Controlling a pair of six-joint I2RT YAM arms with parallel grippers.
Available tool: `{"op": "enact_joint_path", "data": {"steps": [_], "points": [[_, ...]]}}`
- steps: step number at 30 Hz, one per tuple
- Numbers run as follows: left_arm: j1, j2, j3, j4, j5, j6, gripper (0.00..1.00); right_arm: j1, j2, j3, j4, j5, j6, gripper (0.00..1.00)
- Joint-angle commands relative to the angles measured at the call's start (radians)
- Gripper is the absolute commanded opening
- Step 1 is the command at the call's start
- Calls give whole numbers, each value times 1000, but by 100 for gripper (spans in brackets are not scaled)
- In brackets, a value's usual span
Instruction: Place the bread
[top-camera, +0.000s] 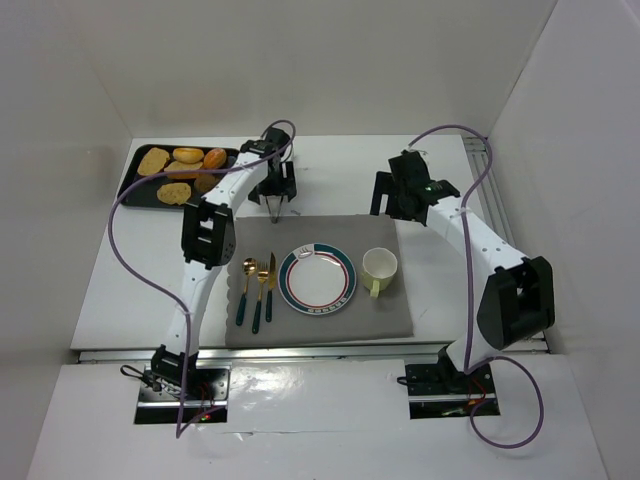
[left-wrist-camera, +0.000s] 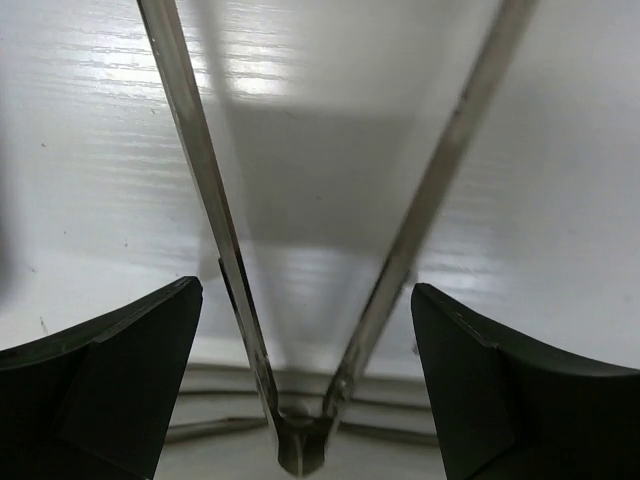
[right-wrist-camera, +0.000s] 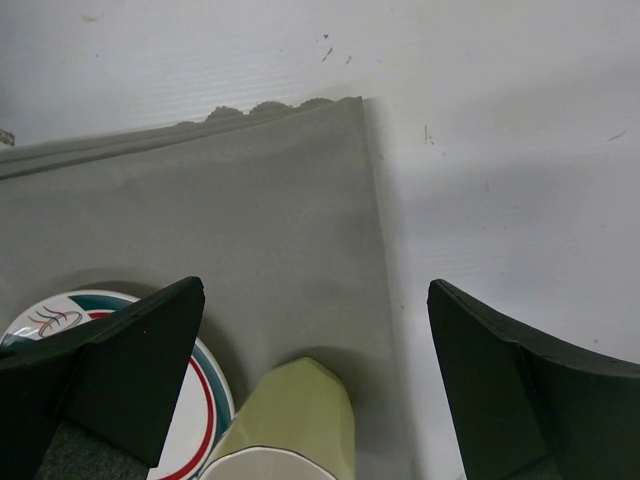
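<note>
Near centre, no bread on the plate (top-camera: 317, 279), likely the goal, so nothing placed yet. Just past the cup (top-camera: 379, 268), right gripper (right-wrist-camera: 315, 295) wide open and empty. Left gripper (top-camera: 277, 192) spread too, around the tongs (left-wrist-camera: 200, 170), blades apart, nothing between. Far left, the bread (top-camera: 215, 158) on the tray (top-camera: 128, 178), ungripped: pick-up, carry and set-down all left.

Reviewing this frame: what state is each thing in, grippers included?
bread: lying on the black tray, not picked up.
tongs: spread open, empty.
left gripper: open, fingers clear of the tongs' arms.
right gripper: open, empty.
plate: empty, on the grey mat.
cup: upright on the mat.
cutlery: lying side by side, left of the plate.
</note>
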Motion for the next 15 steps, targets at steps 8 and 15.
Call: {"op": "enact_joint_path", "data": {"steps": [8,15], "points": [[38,95,162,60,2,5,99,-5,37,16,36,-13,-9,100],[48,20,92,98,3,33,58,-5,46,25,36,-13,-9,100]]}}
